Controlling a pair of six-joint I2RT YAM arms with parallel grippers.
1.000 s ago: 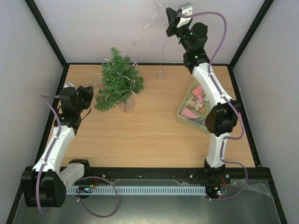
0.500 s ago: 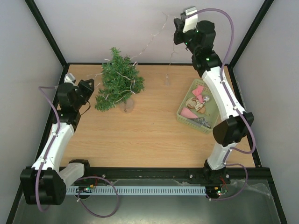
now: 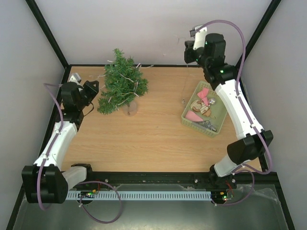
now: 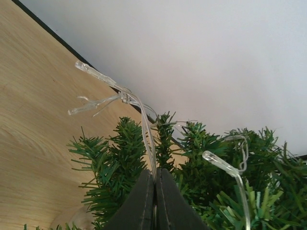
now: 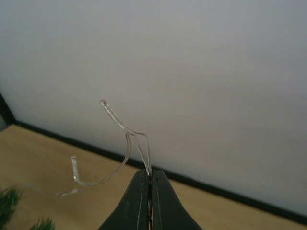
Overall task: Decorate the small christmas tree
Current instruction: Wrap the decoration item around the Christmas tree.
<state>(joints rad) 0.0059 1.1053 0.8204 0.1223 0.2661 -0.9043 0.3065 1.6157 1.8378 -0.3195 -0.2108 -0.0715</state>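
Because the small christmas tree (image 3: 122, 86), a bushy dark-green fir cone, stands on the wooden surface (image 3: 153, 139) just ahead of the left tool (image 4: 154, 173) and low to the left of the raised right tool (image 5: 149, 173), the clear plastic light string (image 4: 144, 129) runs between them. Both tools are pinched closed on it, so the right arm should probably carry its end leftward.

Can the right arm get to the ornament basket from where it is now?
Probably yes for reach: the green basket sits close beside that arm, with nothing between them. But the right gripper is shut on the light string, so it would have to let go first.
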